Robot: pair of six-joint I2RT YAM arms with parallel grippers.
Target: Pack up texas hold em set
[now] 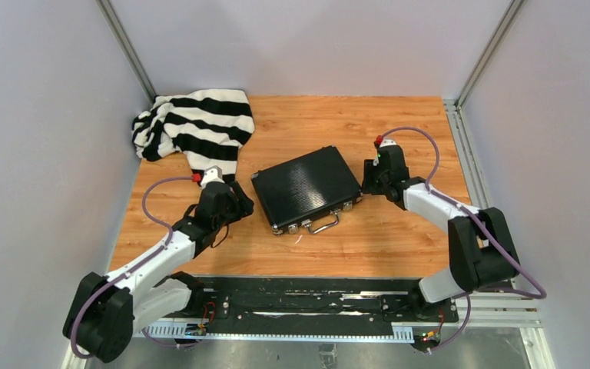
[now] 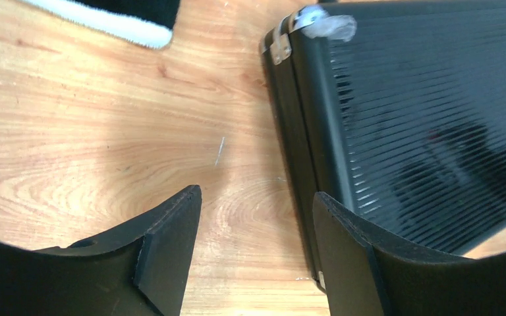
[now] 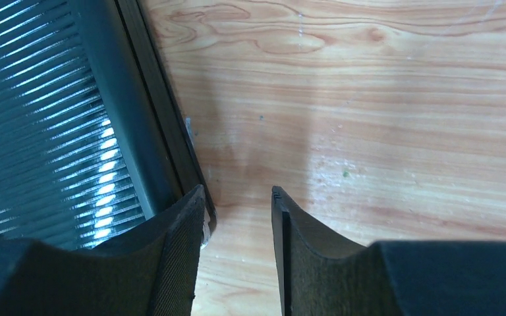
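- Wooden worktop [image 1: 399,131] between pale walls, seen from above: the black ribbed case [image 1: 307,187] lies flat near the middle, lid down, with its handle [image 1: 323,224] and metal latches [image 1: 305,226] facing the arms.
- No chips, cards or discs show loose anywhere, so the filling looks done.
- A striped cloth [image 1: 196,131] sits bunched at the far left corner, apart from the case.
- The left jaws hang just beside the case's left end, the right jaws just beside its right end.
- Left wrist view: the left jaws stand apart and hold nothing. Bare wood lies between them, and the case's side wall and metal corner fitting [image 2: 280,47] run past the finger nearer the case.
- Right wrist view: the right jaws stand apart by a narrow gap, empty, with the case's edge next to one finger.
- Whether the latches are snapped shut I cannot tell. My judgement is that only fastening, or a last check, remains.
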